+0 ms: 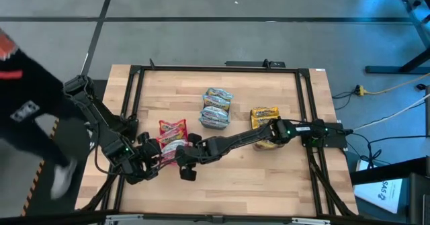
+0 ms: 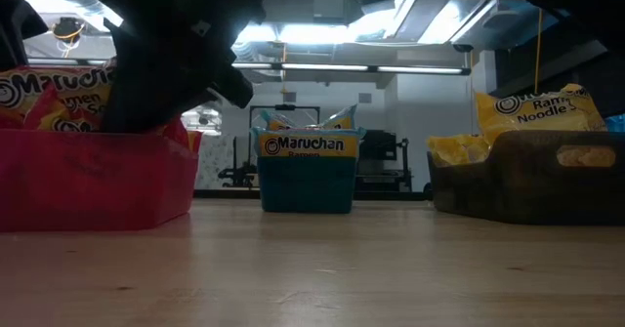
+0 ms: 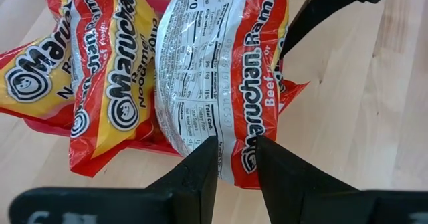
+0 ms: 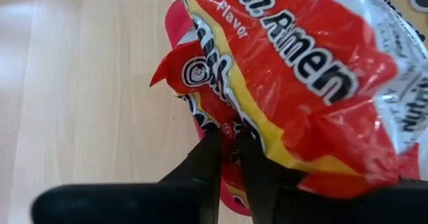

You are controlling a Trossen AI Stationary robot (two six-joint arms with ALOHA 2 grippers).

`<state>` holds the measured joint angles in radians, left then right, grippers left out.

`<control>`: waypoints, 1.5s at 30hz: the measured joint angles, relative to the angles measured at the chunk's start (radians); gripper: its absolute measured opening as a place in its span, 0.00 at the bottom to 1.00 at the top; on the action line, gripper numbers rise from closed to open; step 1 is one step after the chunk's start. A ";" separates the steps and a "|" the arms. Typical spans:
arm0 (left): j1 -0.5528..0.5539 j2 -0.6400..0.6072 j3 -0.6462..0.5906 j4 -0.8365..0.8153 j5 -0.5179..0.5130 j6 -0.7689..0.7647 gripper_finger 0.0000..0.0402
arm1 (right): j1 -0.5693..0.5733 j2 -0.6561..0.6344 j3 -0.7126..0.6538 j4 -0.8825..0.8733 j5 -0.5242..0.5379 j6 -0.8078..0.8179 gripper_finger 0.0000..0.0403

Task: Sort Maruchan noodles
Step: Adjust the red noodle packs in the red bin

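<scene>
A red Maruchan packet (image 3: 221,83) stands on end over the pink bin (image 2: 93,176), its white printed back toward my left wrist camera. Other red packets (image 3: 100,83) lean in the same bin. My left gripper (image 3: 235,158) sits at the packet's near end, at the table's front left (image 1: 149,159). My right gripper (image 4: 231,147) reaches across the table from the right (image 1: 183,159) and is shut on the packet's other side. Blue packets (image 1: 216,107) fill the teal bin, and yellow packets (image 1: 264,116) fill the dark bin. My left gripper pinches the packet's near end (image 3: 235,140) between its two fingers; the plastic fills the gap between them. The fingers slant down from the table's left, and the packet rises upright beyond them, over the pink bin. My right gripper pinches the red packet's crinkled edge seam (image 4: 231,127) between its two fingers, which stand almost together. The fingers slant down from the table's right. The packet's red and yellow face bulges above them, and the pink bin's rim (image 4: 175,30) shows behind.
The teal bin (image 2: 308,181) stands at the table's middle and the dark bin (image 2: 537,176) at the right. Bare wood lies along the near edge (image 1: 255,185). A person (image 1: 20,104) stands off the table's left side. A black frame (image 1: 215,69) rims the table.
</scene>
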<state>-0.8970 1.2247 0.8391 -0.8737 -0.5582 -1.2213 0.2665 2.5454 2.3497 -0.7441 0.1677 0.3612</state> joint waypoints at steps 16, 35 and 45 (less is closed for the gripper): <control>0.000 0.000 0.000 0.002 0.000 0.000 0.24 | 0.002 0.003 0.004 0.041 -0.002 -0.003 0.01; 0.000 0.000 0.000 0.001 -0.001 0.001 0.24 | 0.035 -0.038 0.005 0.047 0.074 -0.026 0.00; 0.000 0.000 0.000 0.002 -0.004 0.000 0.24 | 0.038 -0.060 0.008 0.056 0.058 -0.034 0.00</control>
<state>-0.8967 1.2243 0.8391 -0.8719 -0.5618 -1.2213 0.3045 2.4859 2.3573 -0.6879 0.2253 0.3271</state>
